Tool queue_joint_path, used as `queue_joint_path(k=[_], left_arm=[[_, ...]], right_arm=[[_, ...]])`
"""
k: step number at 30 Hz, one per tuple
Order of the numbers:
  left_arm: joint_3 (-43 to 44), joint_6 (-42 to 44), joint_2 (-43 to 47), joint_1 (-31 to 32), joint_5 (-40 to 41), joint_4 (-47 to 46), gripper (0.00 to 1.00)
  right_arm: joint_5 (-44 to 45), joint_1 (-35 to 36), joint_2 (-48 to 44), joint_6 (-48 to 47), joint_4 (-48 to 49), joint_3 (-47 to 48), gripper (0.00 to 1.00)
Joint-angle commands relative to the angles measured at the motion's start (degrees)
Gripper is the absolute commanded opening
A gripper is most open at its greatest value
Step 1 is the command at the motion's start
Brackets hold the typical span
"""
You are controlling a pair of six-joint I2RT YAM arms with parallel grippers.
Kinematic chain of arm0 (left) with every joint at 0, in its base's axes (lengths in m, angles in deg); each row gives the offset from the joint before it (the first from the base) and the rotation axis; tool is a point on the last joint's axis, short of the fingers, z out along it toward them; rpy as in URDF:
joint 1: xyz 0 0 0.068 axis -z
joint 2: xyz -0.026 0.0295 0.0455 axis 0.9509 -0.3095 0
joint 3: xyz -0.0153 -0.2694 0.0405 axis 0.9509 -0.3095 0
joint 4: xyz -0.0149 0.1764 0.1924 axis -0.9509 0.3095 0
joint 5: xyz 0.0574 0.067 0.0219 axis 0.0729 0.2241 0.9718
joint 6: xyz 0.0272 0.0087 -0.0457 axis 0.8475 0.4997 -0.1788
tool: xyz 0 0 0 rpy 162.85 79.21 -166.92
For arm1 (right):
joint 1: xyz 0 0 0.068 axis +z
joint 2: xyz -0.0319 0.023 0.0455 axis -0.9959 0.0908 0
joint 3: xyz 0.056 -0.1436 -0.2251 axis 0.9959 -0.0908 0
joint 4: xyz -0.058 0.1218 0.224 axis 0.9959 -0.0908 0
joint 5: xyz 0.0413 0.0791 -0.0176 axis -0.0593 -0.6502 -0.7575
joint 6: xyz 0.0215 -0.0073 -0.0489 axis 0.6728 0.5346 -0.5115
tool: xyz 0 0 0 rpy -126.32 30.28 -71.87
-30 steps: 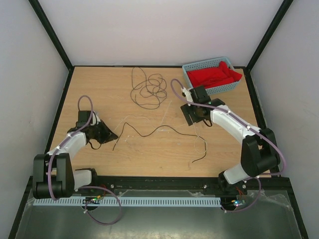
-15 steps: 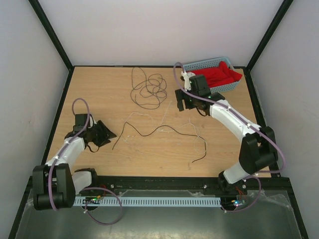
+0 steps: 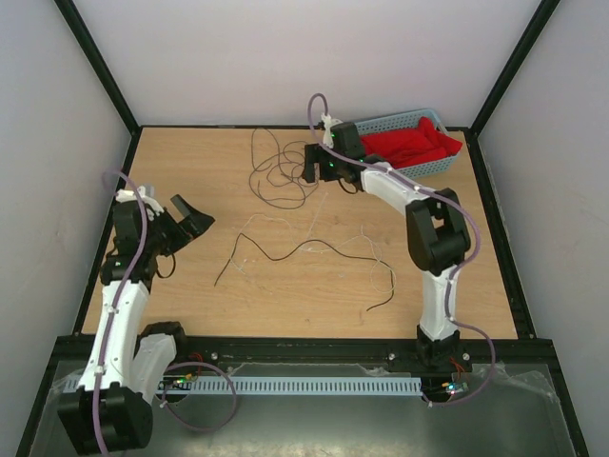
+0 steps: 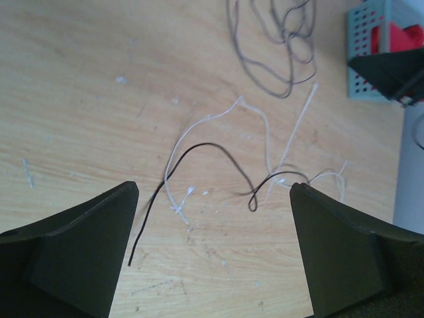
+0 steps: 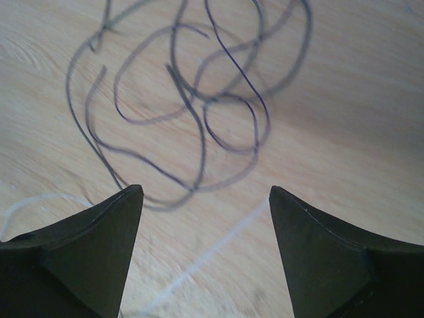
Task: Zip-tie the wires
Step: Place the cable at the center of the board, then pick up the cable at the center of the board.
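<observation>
A tangle of thin dark wires [image 3: 284, 173] lies at the back middle of the table. It fills the top of the right wrist view [image 5: 192, 106]. My right gripper [image 3: 324, 176] hovers open just right of the tangle, nothing between its fingers [image 5: 205, 190]. A single dark wire [image 3: 314, 249] snakes across the table's middle [image 4: 199, 149]. The pale straight zip tie [image 3: 319, 214] lies between tangle and single wire [image 4: 295, 132] [image 5: 212, 252]. My left gripper [image 3: 193, 215] is raised at the left, wide open and empty [image 4: 213, 187].
A blue basket [image 3: 376, 129] holding red cloth stands at the back right [image 4: 361, 66]. Thin whitish curly strands [image 3: 249, 233] lie around the single wire [image 4: 212, 119]. Black frame posts and pale walls border the table.
My left gripper has opened wide and drawn back and up to the left. The right arm has swung left from near the basket to beside the tangle. The wires have not moved.
</observation>
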Motion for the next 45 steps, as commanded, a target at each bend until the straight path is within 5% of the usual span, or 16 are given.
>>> queue_joint_path(k=[1, 13, 29, 34, 45], left_arm=[[3.8, 0.6, 2.1, -0.4, 0.1, 0.2, 0.99], [6.1, 0.6, 6.1, -0.4, -2.0, -0.2, 0.99], [5.4, 1.4, 5.1, -0.4, -2.4, -0.9, 0.99], [5.5, 2.0, 4.6, -0.4, -2.3, -1.1, 0.99], [8.0, 3.0, 5.1, -0.4, -4.0, -1.2, 0.99]], right_arm=[[-7.5, 2.7, 8.1, 4.2, 2.6, 11.4, 0.88], [-7.1, 8.2, 27.3, 8.0, -3.5, 37.3, 0.83], [-4.0, 8.4, 36.3, 8.6, -3.4, 47.4, 0.71], [-4.2, 8.4, 37.2, 9.0, -3.2, 48.3, 0.57], [-1.8, 8.4, 34.8, 7.0, -0.8, 49.2, 0.07]])
